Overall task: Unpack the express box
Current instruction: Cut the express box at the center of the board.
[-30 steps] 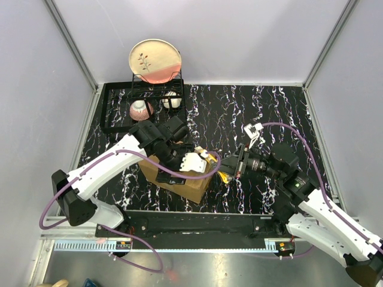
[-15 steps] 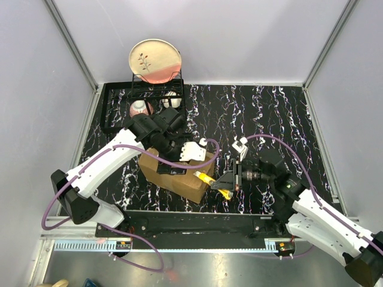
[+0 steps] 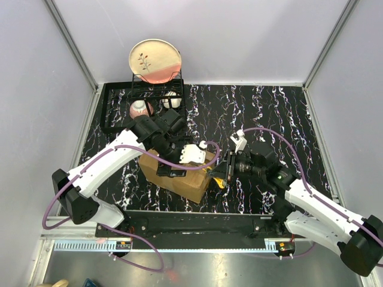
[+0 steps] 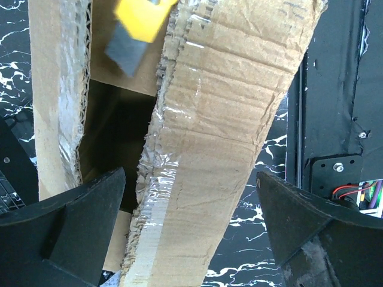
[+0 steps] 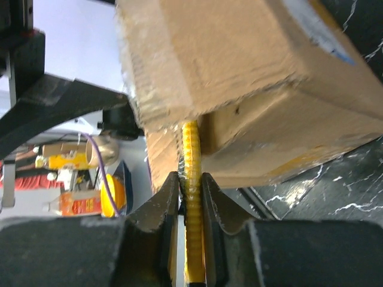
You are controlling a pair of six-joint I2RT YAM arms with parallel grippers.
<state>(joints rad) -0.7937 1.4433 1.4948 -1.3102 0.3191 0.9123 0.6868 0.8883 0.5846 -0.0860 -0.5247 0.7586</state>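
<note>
The express box, a brown cardboard carton, sits near the front edge between my arms. My left gripper hovers over its top, open. In the left wrist view, a raised taped flap lies between the spread fingers, and a gap shows the dark inside of the box. My right gripper is at the box's right end, shut on a yellow ribbed cutter. The cutter's tip goes in under a flap edge of the box. The cutter also shows in the left wrist view.
A black dish rack stands at the back left with an upright plate and a pink bowl. Grey walls enclose the black marbled table. A black base bar runs along the near edge.
My right gripper has moved down with the yellow cutter, bringing its tip against the box's right end. My left gripper has shifted slightly back over the box top.
</note>
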